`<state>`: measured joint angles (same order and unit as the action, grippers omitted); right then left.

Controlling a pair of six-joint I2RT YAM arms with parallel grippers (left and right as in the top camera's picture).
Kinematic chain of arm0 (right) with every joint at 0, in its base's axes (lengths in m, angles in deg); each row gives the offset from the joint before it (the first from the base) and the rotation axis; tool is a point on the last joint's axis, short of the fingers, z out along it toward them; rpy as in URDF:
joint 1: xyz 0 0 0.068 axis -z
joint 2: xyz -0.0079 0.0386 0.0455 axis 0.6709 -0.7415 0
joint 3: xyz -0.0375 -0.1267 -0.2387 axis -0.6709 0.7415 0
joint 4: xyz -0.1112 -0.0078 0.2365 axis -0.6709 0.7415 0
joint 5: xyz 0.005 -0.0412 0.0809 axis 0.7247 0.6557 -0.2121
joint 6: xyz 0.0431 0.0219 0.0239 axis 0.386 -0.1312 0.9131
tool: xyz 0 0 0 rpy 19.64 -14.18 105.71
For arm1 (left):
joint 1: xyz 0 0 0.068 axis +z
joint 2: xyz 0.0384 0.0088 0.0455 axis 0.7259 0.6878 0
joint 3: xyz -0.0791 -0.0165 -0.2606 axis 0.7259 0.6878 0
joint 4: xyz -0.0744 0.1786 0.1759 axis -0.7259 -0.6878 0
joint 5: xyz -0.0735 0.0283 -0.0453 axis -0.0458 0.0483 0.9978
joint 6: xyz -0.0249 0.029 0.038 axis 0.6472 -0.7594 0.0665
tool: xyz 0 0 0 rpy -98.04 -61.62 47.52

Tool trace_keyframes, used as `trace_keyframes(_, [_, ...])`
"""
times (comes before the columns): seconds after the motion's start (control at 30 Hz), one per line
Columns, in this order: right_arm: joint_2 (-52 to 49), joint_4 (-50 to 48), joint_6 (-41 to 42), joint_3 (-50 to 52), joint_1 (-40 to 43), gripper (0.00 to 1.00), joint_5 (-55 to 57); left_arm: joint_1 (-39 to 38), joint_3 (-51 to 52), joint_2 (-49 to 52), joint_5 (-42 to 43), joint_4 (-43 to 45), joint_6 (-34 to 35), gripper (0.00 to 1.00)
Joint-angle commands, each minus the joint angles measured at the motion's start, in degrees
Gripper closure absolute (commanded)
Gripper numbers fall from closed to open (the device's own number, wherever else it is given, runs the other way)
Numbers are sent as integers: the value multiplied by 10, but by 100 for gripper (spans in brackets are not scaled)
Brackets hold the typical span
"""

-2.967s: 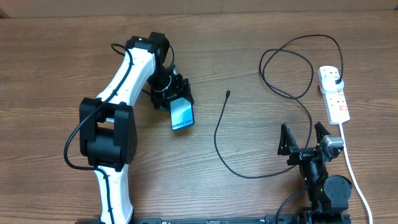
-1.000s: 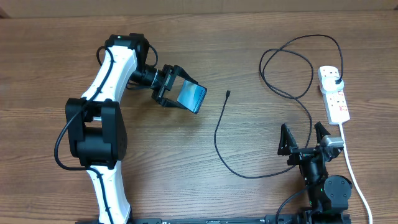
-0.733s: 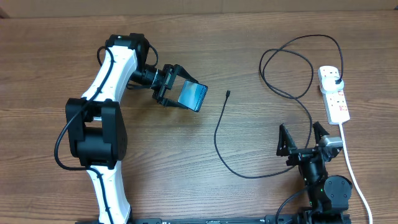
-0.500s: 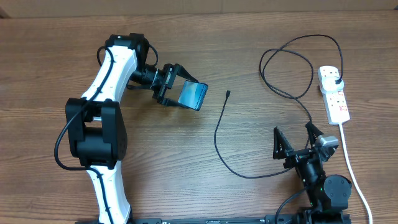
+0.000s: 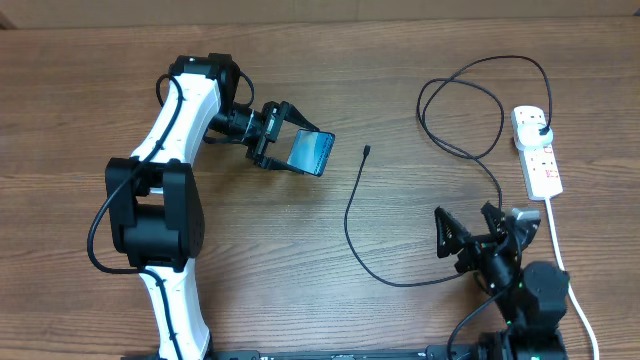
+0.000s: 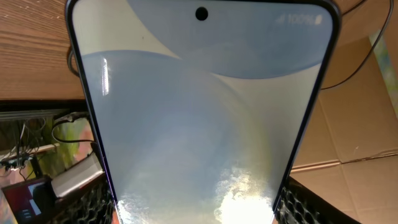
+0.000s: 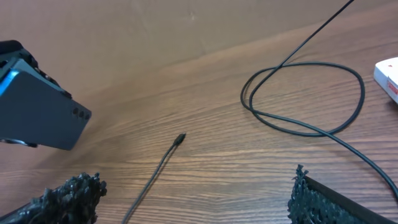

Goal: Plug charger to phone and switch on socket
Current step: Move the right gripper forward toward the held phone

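Observation:
My left gripper (image 5: 285,150) is shut on the phone (image 5: 309,153) and holds it above the table at centre left, lit screen up; the screen fills the left wrist view (image 6: 199,112). The charger's black cable (image 5: 350,222) lies on the table, its connector tip (image 5: 367,151) just right of the phone, also in the right wrist view (image 7: 180,138). Its black plug (image 5: 541,130) sits in the white socket strip (image 5: 537,152) at far right. My right gripper (image 5: 464,228) is open and empty near the front right, turned toward the cable.
The cable makes loops (image 5: 470,110) at back right, seen too in the right wrist view (image 7: 305,99). The strip's white cord (image 5: 562,262) runs to the front edge beside my right arm. The phone's back shows in the right wrist view (image 7: 37,112).
My left gripper lifted the phone off the table and swung it right toward the connector tip. My right gripper has turned and shifted left toward the cable over the last half second.

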<state>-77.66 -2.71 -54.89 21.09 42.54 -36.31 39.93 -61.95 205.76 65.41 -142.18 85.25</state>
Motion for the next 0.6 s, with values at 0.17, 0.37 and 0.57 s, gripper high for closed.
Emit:
trace_keyframes(0.17, [-116, 84, 3, -127, 4, 0, -8, 2, -16, 2, 31, -3, 6, 33])
trace_keyframes(0.37, [-196, 151, 3, -200, 4, 0, -27, 2, -16, 2, 30, -3, 6, 32])
trace_keyframes(0.57, [-266, 232, 3, -274, 4, 0, -27, 2, -16, 2, 30, -4, 6, 32])
